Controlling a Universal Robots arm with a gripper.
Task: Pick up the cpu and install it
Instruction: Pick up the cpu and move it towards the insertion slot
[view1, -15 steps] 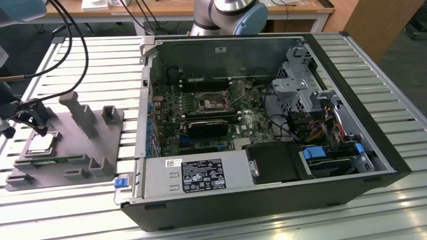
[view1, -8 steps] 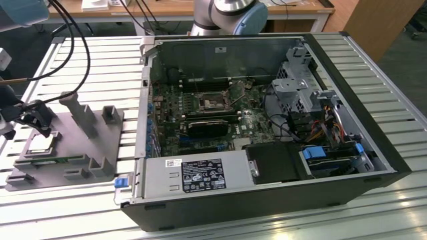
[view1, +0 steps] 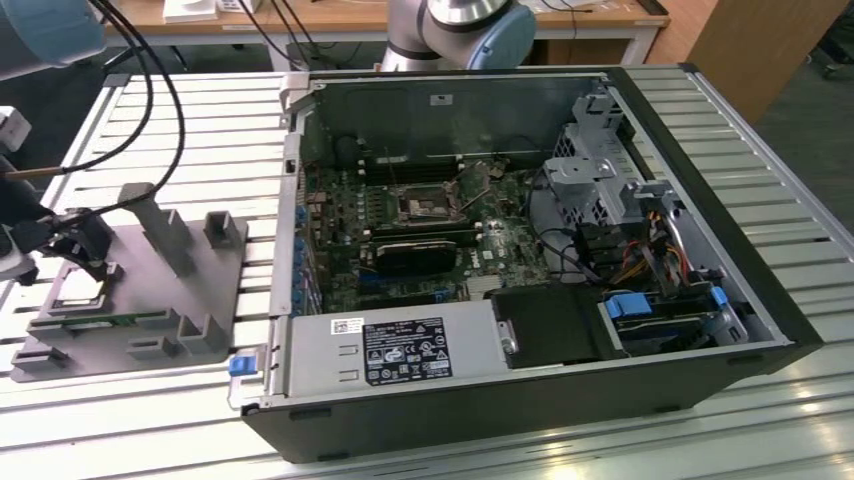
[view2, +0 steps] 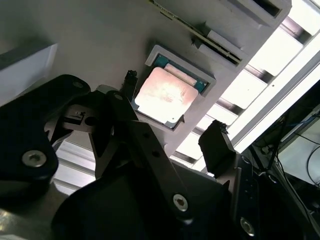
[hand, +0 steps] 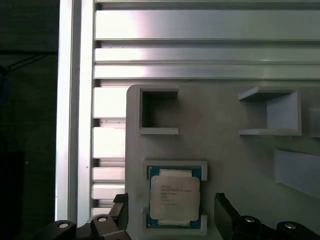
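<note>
The cpu (hand: 174, 196) is a small square chip with a silver-grey top, lying flat in a shallow pocket of the grey fixture tray (hand: 225, 150). My gripper (hand: 171, 214) hovers just above it, open, with one black finger (hand: 120, 212) on each side of the chip and no contact visible. The second wrist view shows the same: the cpu (view2: 165, 95) in its pocket between the spread fingertips of the gripper (view2: 173, 114). In the exterior view the gripper (view1: 80, 255) hangs over the tray (view1: 147, 320) at the exterior view's left, above the cpu (view1: 83, 290).
An open computer case (view1: 534, 390) lies on the slatted metal table (view1: 787, 190), its motherboard socket (view1: 424, 205) exposed near the middle. Upright grey holders (view1: 167, 235) stand on the tray beside the gripper. Cables (view1: 147, 90) trail from the arm.
</note>
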